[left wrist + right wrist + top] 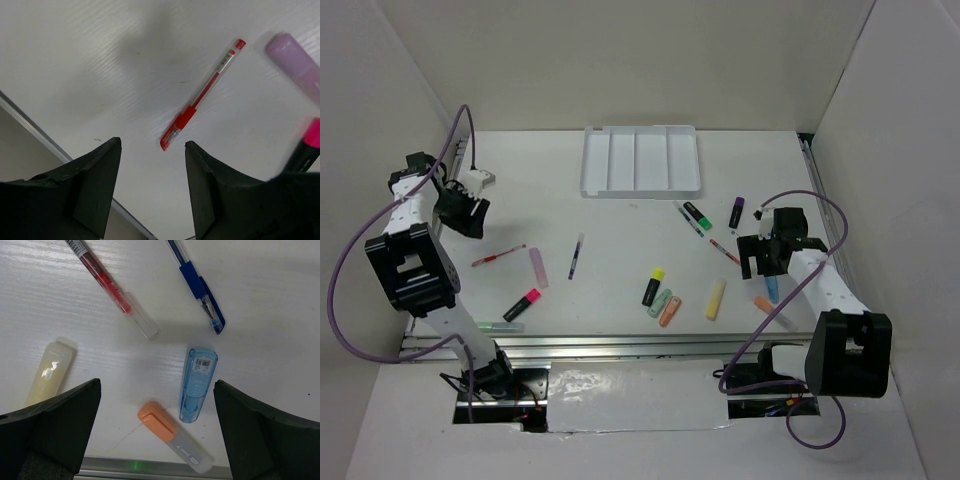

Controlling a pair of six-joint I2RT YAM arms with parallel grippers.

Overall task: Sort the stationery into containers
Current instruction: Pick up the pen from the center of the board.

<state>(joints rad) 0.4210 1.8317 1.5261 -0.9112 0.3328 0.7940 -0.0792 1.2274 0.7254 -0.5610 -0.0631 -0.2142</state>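
Note:
The white four-compartment tray (640,160) sits at the back, with nothing in it that I can see. Stationery lies scattered across the table. My left gripper (470,218) (152,145) is open and empty, hovering above a red pen (202,95) (498,256), with a lilac marker (295,62) and a pink-capped highlighter (307,145) to its right. My right gripper (757,262) (157,384) is open and empty above a blue marker (198,384) (772,288) and an orange-capped marker (175,435). A red pen (112,290), a blue pen (197,285) and a yellow marker (50,371) lie nearby.
In mid-table lie a dark pen (576,255), a yellow-capped highlighter (653,286), a green marker (660,303) and an orange marker (670,312). Green-capped (697,215) and purple-capped (736,212) highlighters lie near the tray. A metal rail (150,465) runs along the near edge.

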